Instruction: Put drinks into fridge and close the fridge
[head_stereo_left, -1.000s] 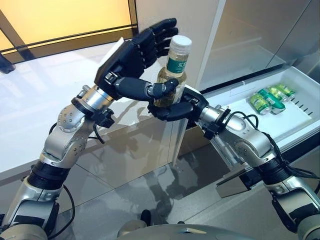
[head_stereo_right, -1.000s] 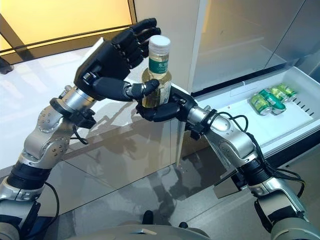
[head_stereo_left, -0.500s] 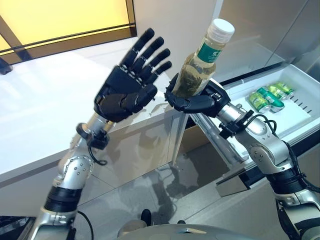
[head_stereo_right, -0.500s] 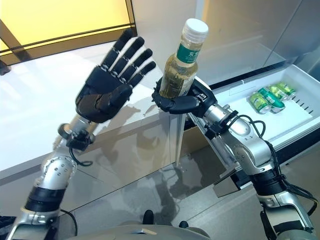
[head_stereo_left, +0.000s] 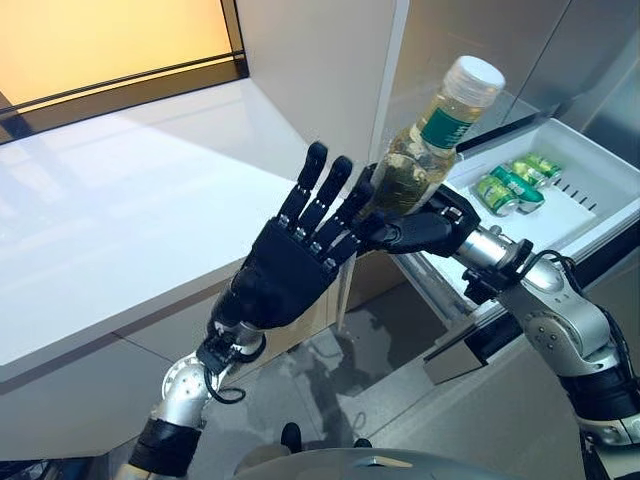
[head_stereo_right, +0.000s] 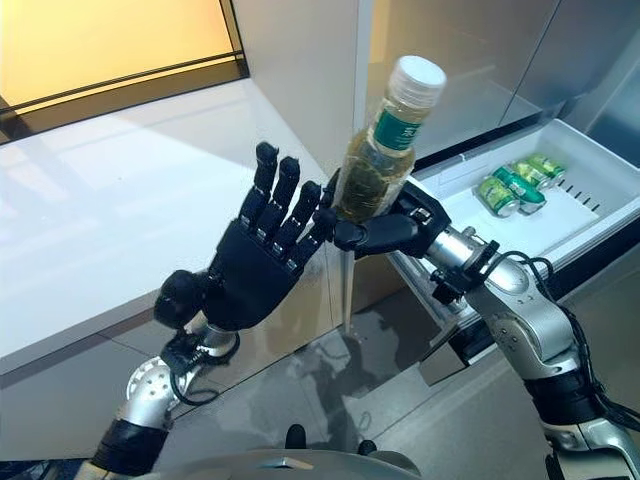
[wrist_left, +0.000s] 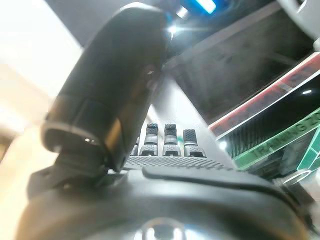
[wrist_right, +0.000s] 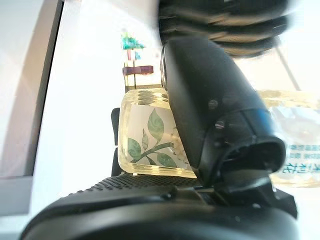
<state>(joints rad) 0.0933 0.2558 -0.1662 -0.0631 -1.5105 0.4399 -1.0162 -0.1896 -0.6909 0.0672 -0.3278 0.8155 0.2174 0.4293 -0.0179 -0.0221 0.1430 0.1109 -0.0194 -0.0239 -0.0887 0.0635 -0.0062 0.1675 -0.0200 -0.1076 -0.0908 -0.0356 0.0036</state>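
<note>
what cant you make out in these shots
- Lower part of the bottle: covered by the right robot hand in both eye views.
- Cans in the drawer: too small to read their labels.
- Left wrist view: the open left robot hand fills it; the background is blurred.
- Right wrist view: the thumb hides much of the bottle.

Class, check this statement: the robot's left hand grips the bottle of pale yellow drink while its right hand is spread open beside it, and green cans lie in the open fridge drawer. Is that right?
The hands are swapped. The right hand grips the bottle, as the right wrist view shows close up; the left hand is spread open beside it. The green cans do lie in the open fridge drawer.
</note>
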